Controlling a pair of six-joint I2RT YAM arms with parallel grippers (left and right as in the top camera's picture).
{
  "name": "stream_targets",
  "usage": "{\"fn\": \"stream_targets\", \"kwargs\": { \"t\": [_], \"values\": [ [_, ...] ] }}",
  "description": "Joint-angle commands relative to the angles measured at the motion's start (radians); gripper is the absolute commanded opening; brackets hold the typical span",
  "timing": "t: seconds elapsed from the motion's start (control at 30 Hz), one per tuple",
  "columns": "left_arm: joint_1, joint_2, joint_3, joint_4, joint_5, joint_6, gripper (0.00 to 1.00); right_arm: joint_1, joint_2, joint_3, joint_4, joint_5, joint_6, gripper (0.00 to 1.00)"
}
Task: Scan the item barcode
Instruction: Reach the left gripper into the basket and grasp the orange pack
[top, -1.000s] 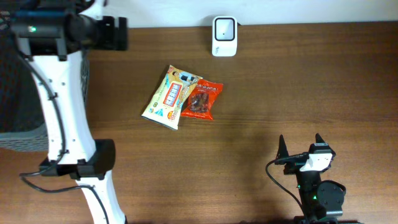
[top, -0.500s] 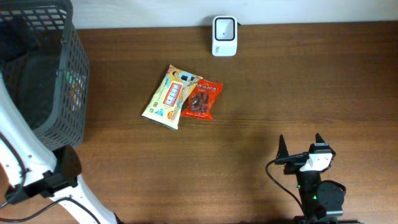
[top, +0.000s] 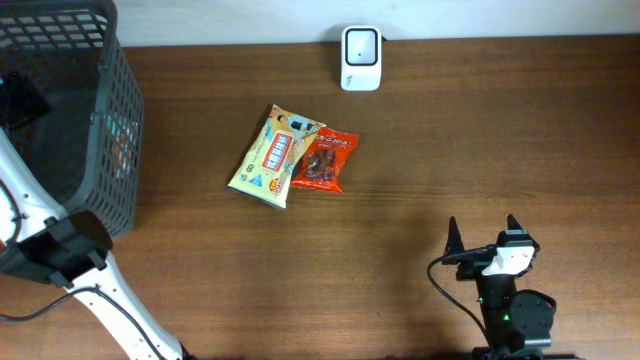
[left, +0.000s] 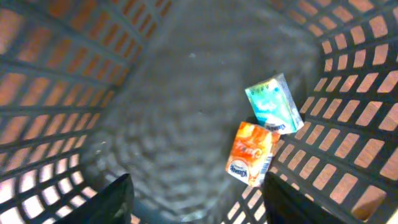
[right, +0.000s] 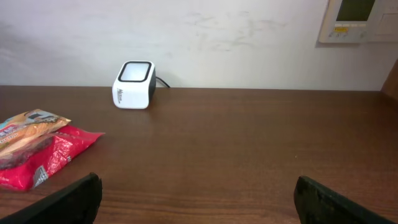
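Two snacks, a yellow packet (top: 270, 155) and a red packet (top: 324, 160), lie touching mid-table near the scanner (top: 360, 45), seemingly awaiting scanning; left gripper (left: 198, 182) hangs open, empty, inside the basket (top: 122, 140); right gripper (right: 196, 186) waits open.

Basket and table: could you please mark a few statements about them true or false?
1. Two packs lie in the basket. True: a teal pack and an orange pack.
2. The scanner sits at the table's near edge. False: it stands at the far edge.
3. The red packet touches the yellow packet. True.
4. The right jaws hold a packet. False: they are open and empty.
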Motion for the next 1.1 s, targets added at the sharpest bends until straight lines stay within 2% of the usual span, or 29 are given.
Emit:
{"fn": "stream_targets", "kwargs": {
  "t": [0.0, 0.1, 0.3, 0.4, 0.6, 0.8, 1.07],
  "values": [
    [0.0, 0.042, -0.018, -0.003, 0.098, -0.007, 0.81, -0.004, -0.005, -0.006, -0.006, 0.011, 0.005, 0.98],
    [-0.004, 0.069, -0.05, -0.002, 0.09, -0.007, 0.77, -0.004, -0.005, -0.006, -0.006, 0.011, 0.005, 0.98],
    [-0.002, 0.093, -0.125, 0.001, 0.027, -0.007, 0.8, -0.004, -0.005, -0.006, -0.006, 0.011, 0.005, 0.98],
    [-0.005, 0.093, -0.16, 0.008, 0.032, -0.007, 0.72, -0.004, -0.005, -0.006, -0.006, 0.011, 0.005, 0.98],
    [-0.016, 0.093, -0.277, 0.033, 0.106, -0.007, 0.72, -0.004, -0.005, -0.006, -0.006, 0.011, 0.005, 0.98],
    [-0.042, 0.093, -0.414, 0.109, 0.106, 0.016, 0.72, -0.004, -0.005, -0.006, -0.006, 0.011, 0.005, 0.98],
    [-0.076, 0.093, -0.488, 0.163, 0.105, 0.027, 0.73, -0.004, -0.005, -0.006, -0.006, 0.011, 0.005, 0.98]
  ]
}}
